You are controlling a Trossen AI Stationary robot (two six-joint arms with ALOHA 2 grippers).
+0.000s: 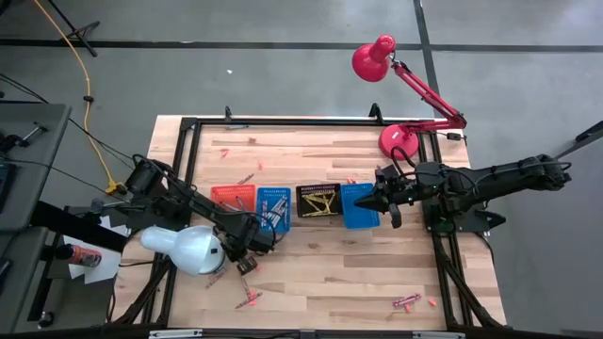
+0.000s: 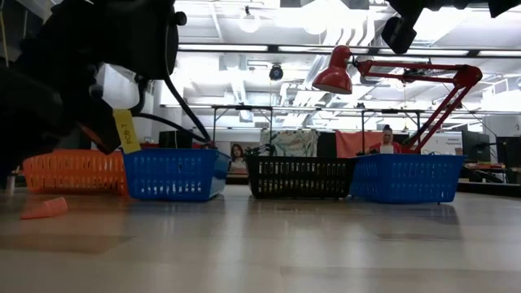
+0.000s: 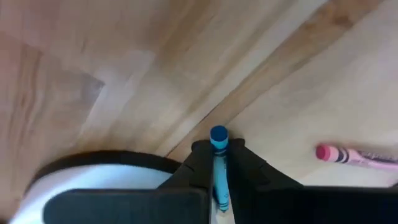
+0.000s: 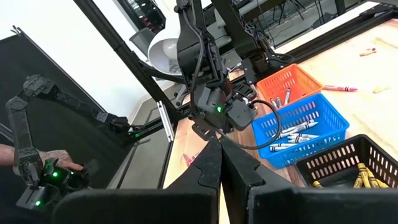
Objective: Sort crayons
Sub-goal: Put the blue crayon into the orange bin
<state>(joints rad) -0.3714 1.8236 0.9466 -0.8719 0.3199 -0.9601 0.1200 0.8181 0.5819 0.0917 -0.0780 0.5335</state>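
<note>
Left wrist view: left fingers (image 3: 217,163) clamped on blue crayon (image 3: 218,155), long axis running straight out between them, tip over bare desk (image 3: 124,62). Pink crayon (image 3: 354,155) lies off to side. Right fingers (image 4: 219,163) pinched together, empty.

The blue crayon (image 3: 218,163) shows its round tip and a strip of its body between the left fingers (image 3: 239,168). The pink crayon (image 3: 357,155) is cut off by the picture's edge. From above, the white lamp shade (image 1: 185,249) covers part of the worktop (image 1: 320,273). In the low view, the left arm (image 2: 73,73) is a big dark blur hiding part of the orange basket (image 2: 69,171).
</note>
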